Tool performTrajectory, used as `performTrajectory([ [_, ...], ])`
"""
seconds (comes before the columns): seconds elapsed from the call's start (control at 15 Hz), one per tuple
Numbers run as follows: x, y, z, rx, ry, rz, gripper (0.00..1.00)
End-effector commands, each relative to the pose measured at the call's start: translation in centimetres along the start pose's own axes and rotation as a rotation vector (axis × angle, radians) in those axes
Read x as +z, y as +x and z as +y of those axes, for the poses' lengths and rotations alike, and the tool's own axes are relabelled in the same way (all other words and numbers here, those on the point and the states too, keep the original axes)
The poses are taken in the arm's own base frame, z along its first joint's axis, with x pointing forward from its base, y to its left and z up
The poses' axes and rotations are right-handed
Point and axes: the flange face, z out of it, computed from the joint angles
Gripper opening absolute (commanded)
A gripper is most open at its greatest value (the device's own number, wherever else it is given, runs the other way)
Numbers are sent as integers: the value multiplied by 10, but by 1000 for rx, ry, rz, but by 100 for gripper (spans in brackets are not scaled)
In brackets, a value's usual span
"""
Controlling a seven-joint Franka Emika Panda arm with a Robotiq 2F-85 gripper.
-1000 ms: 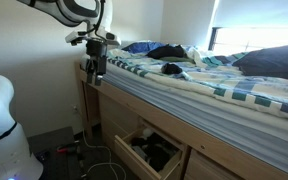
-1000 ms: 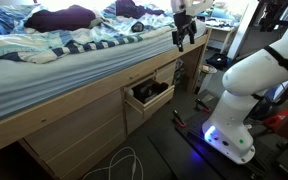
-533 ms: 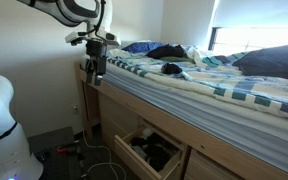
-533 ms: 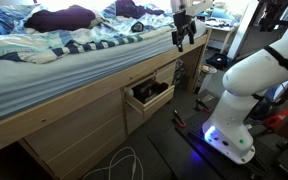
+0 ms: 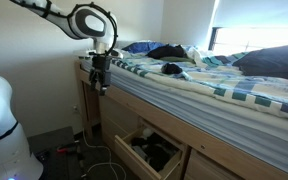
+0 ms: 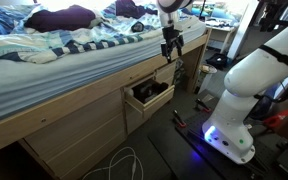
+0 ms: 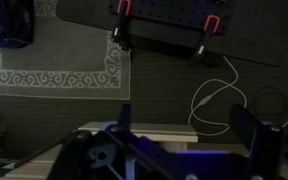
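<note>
My gripper [image 5: 102, 86] [image 6: 170, 56] hangs open and empty beside the corner of the bed, level with the mattress edge, fingers pointing down. Below it and further along the wooden bed frame, a drawer [image 5: 148, 150] [image 6: 148, 96] stands pulled open with dark items inside. In the wrist view the gripper [image 7: 187, 126] looks down at the dim floor. Its two dark fingers [image 7: 251, 124] stand wide apart with only a pale wooden edge [image 7: 152, 131] and a white cable [image 7: 220, 98] showing between them.
The bed carries a striped blanket [image 5: 199, 88] [image 6: 74, 45] and dark clothes [image 5: 170, 50] [image 6: 62, 17]. The white robot base [image 6: 236, 95] stands on a black table by the bed. A patterned rug [image 7: 54, 70] and loose cables [image 6: 119, 163] lie on the floor.
The arm has swung the gripper lower and a little further along the bed's side, towards the open drawer. The jaws stayed open and empty.
</note>
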Motion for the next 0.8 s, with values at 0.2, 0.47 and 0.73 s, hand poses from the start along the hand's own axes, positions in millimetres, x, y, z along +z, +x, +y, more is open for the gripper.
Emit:
performTrajectory([
  [0.2, 89, 46, -8, 17, 62, 7, 100],
  [0.47, 139, 60, -8, 101, 42, 1, 100],
  [0.73, 180, 67, -1, 226, 23, -51, 100],
])
